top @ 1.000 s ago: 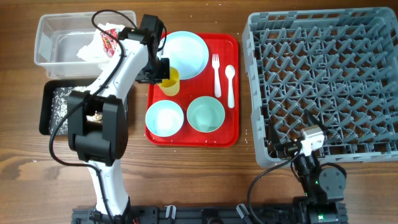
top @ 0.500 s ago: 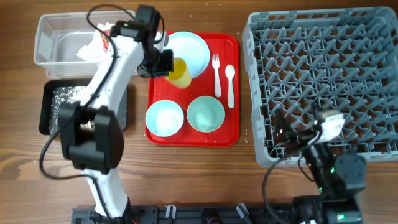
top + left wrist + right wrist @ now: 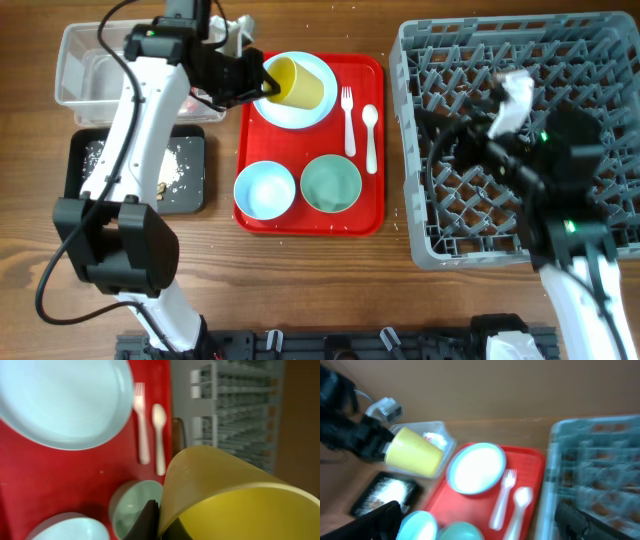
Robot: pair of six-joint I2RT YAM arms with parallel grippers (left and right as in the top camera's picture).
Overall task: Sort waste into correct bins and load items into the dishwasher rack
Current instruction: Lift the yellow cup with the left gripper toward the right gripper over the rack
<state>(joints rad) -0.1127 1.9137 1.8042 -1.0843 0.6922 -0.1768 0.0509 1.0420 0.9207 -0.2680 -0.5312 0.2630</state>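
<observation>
- Wooden table (image 3: 300, 290). Nearest on the red tray (image 3: 310, 145), a left bowl (image 3: 265, 189) and a right bowl (image 3: 331, 184) stand upright.
- Black tray (image 3: 197, 200), left of them, holds crumbs (image 3: 175, 160).
- Right gripper (image 3: 477, 512) hangs over the dishwasher rack (image 3: 450, 60), jaws spread wide, empty.
- Fork (image 3: 348, 120) and spoon (image 3: 370, 135) lie beside the plate (image 3: 295, 115).
- Left gripper (image 3: 255, 85) is clamped on the yellow cup (image 3: 298, 82), which is tipped sideways above the plate.
- Clear tub (image 3: 75, 75) sits farthest, at left.

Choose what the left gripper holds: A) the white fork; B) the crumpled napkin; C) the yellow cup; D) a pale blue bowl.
C: the left gripper is shut on the yellow cup, held tipped on its side over the plate, while the fork lies untouched on the red tray.
</observation>
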